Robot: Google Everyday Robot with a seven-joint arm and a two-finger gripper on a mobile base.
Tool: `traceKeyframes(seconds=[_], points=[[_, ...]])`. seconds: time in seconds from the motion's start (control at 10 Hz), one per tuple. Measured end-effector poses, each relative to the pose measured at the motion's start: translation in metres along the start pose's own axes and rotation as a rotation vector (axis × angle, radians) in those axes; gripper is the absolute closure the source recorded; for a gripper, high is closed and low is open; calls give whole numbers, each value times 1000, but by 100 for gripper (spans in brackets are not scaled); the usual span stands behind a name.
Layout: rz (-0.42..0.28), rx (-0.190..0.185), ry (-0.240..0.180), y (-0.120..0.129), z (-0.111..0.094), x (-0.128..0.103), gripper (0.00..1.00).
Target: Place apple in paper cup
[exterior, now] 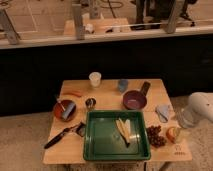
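Note:
The apple [172, 134], orange-red with yellow patches, lies on the wooden table [107, 92] near its front right corner, beside the dark grapes [155, 136]. The cream-white paper cup [94, 79] stands upright at the table's back, left of centre, far from the apple. My white arm comes in from the right edge. The gripper [183, 120] hangs just above and to the right of the apple, apart from it, and holds nothing that I can see.
A green tray [95, 145] with pale yellow pieces fills the front middle. A purple bowl [134, 100], blue-grey cup [122, 85], small dark metal cup [90, 103], red bowl [65, 109], black utensil [62, 135] and blue cloth [163, 112] stand around it. A dark wall runs behind.

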Motion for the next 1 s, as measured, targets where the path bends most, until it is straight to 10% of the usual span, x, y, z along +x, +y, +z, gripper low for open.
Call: traceKeyframes(seconds=[1.0], points=[[-53,-3,-76,18,25,0,20]])
